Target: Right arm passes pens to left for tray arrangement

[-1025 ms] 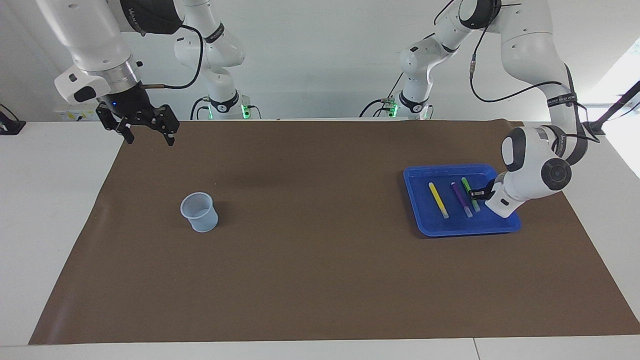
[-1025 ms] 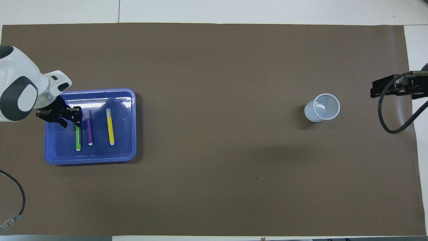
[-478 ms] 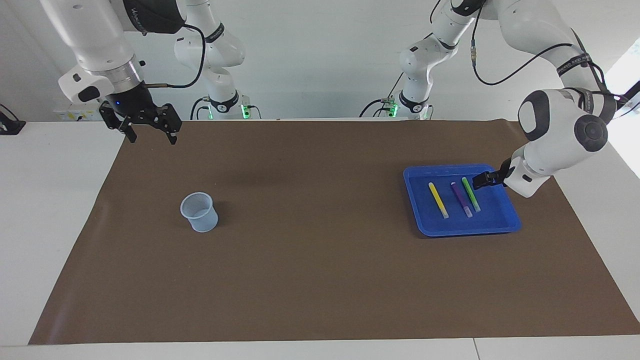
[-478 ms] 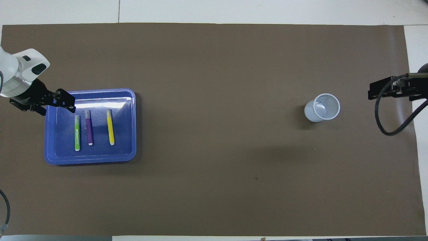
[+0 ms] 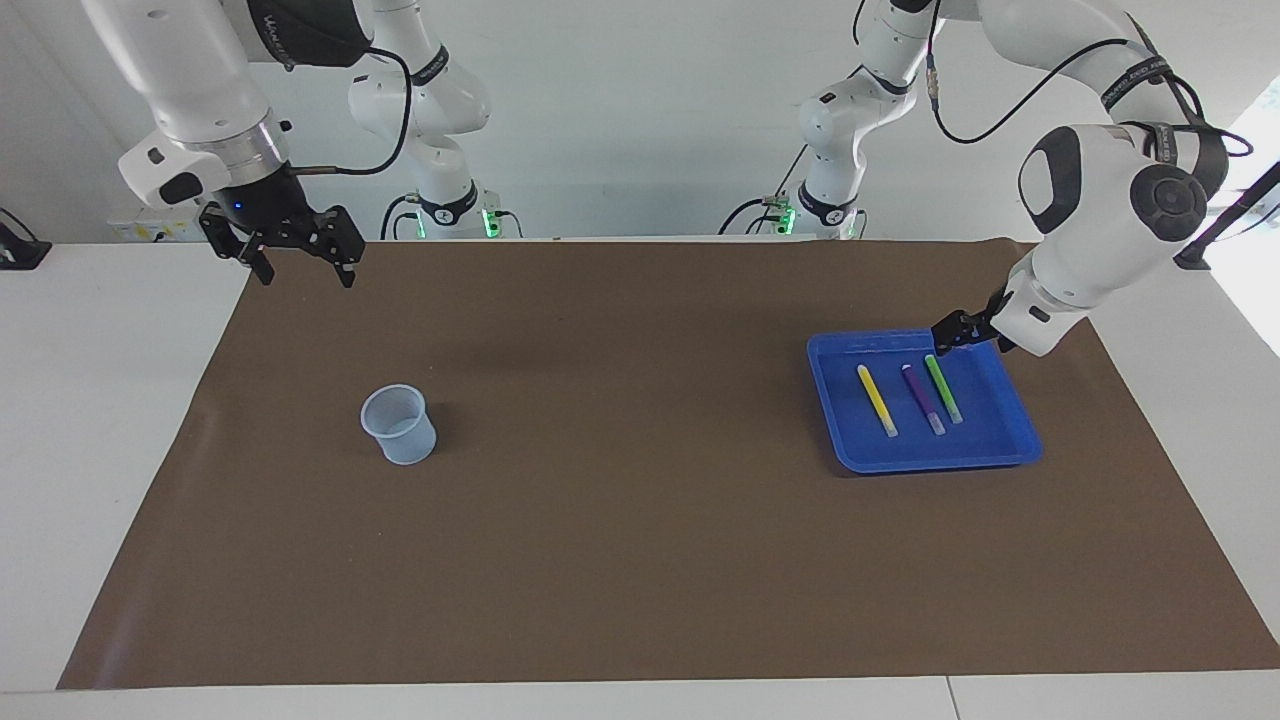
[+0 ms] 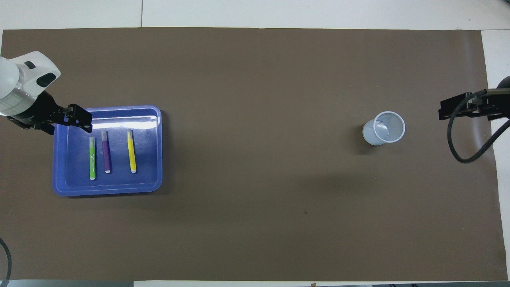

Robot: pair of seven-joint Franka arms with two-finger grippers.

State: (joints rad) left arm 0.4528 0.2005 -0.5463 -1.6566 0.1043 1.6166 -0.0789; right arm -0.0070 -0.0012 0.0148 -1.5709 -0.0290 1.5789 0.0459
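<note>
Three pens lay side by side in blue tray (image 5: 925, 458) at left arm's end of mat (image 5: 640, 520): yellow pen (image 5: 877, 399), purple pen (image 5: 923, 398), green pen (image 5: 943, 388). Left gripper (image 5: 958, 331) hung over tray's robot-side rim, holding nothing; fingers spread wide. Right gripper (image 5: 300, 262) waited over mat corner, fingers spread, empty; overhead view showed only its edge (image 6: 470, 108). Pale cup (image 5: 399, 425) stood upright, well apart from tray.

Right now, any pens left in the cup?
No, the cup looks empty from overhead; the yellow pen, purple pen and green pen all lie in the tray.
</note>
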